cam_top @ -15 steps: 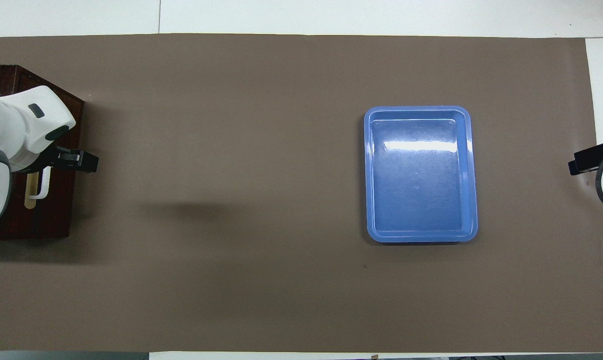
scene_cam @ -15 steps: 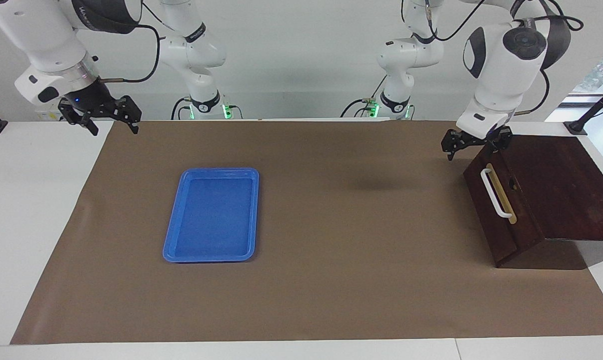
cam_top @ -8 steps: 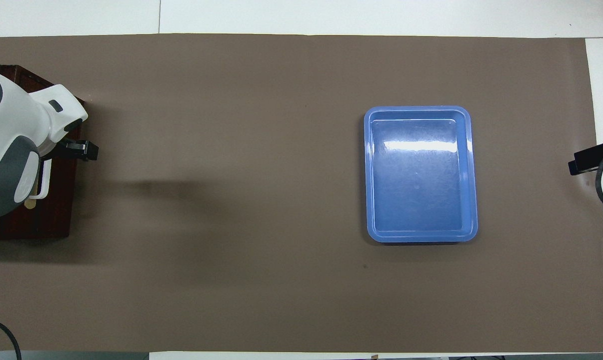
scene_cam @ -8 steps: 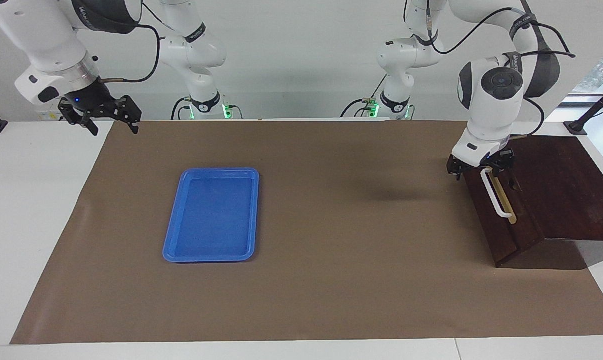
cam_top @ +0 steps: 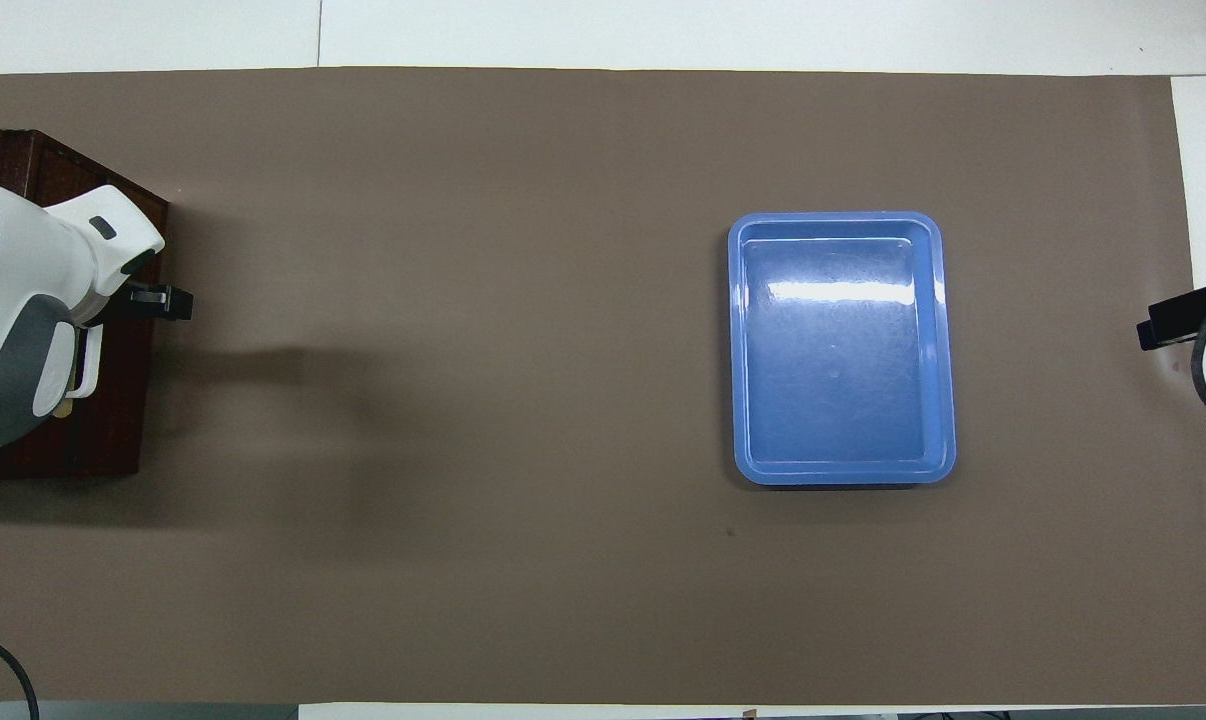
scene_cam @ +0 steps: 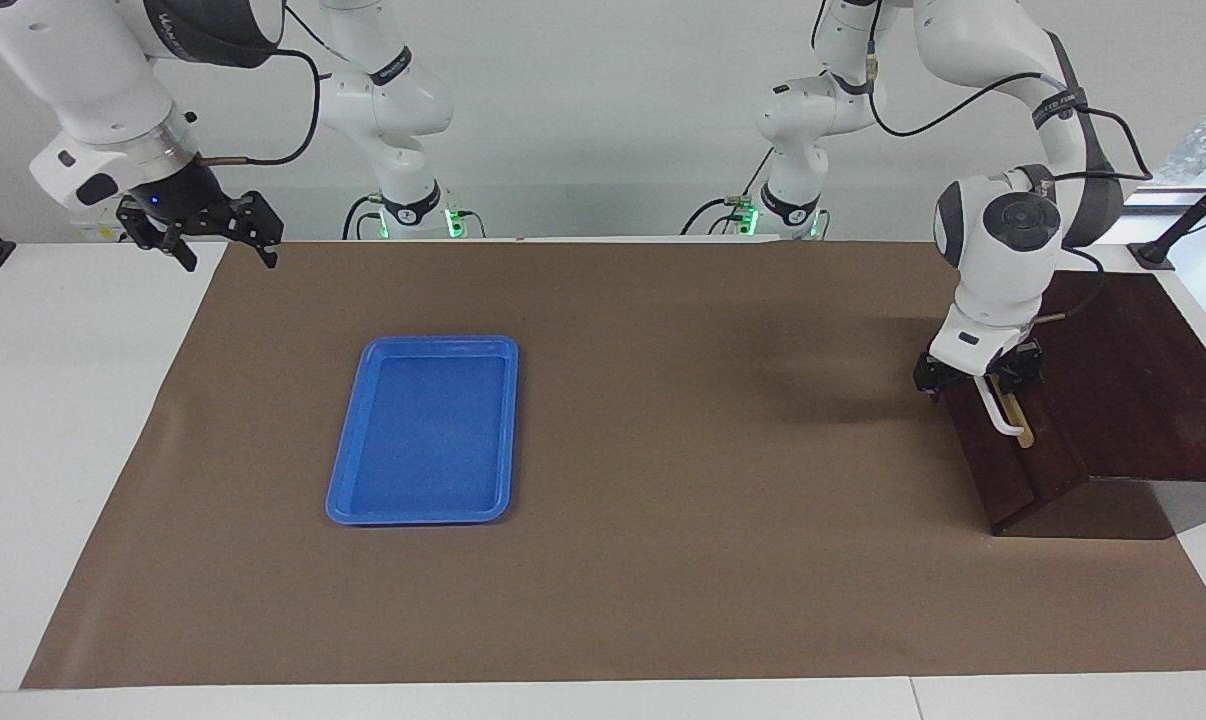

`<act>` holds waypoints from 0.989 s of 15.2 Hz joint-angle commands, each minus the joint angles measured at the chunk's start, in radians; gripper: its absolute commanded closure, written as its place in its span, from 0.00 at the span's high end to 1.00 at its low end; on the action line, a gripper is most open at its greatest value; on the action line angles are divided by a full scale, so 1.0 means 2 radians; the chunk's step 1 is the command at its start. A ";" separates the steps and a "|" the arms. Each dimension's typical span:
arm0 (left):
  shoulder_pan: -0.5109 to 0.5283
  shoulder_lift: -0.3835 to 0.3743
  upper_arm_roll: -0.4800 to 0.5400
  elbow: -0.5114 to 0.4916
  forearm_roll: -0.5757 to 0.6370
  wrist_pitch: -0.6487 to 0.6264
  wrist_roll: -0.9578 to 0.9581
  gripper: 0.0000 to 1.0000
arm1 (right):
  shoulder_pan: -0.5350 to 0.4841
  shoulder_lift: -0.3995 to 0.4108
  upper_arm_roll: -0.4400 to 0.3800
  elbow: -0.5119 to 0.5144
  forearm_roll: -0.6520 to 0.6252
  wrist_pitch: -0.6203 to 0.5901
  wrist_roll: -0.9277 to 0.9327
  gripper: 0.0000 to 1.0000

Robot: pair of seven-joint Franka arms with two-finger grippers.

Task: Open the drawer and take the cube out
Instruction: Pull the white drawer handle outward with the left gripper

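The drawer (scene_cam: pixel 1018 475) is the dark wooden front of a dark box at the left arm's end of the table, and it is closed. Its white bar handle (scene_cam: pixel 1003 422) lies on a tan strip. My left gripper (scene_cam: pixel 978 380) is down at the upper part of this handle, open, with a finger on each side of the bar. From overhead one black finger (cam_top: pixel 168 300) sticks out past the drawer front (cam_top: pixel 113 425), and the wrist hides most of the handle (cam_top: pixel 88 378). The cube is hidden. My right gripper (scene_cam: pixel 225 255) waits open above the middle of the mat's edge at the right arm's end.
A flat blue tray (scene_cam: pixel 418 518) lies on the brown mat toward the right arm's end, with nothing in it; overhead its rim (cam_top: pixel 734 350) shows fully. The dark box top (scene_cam: pixel 1133 380) slopes away from the drawer front. White table borders the mat.
The left gripper has come down from beside the box's top corner along the drawer front onto the handle. The right arm has not moved.
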 commanded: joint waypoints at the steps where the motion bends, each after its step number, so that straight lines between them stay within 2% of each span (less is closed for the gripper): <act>1: 0.004 -0.007 -0.002 -0.019 0.011 0.018 -0.005 1.00 | 0.001 -0.006 -0.001 -0.007 0.006 -0.002 0.008 1.00; 8: -0.017 -0.010 -0.004 -0.027 0.011 0.015 -0.004 1.00 | 0.001 -0.006 -0.001 -0.007 0.006 -0.002 0.008 1.00; 15: -0.101 -0.007 -0.005 -0.006 0.005 -0.021 -0.008 1.00 | 0.001 -0.006 -0.001 -0.007 0.006 -0.002 0.008 1.00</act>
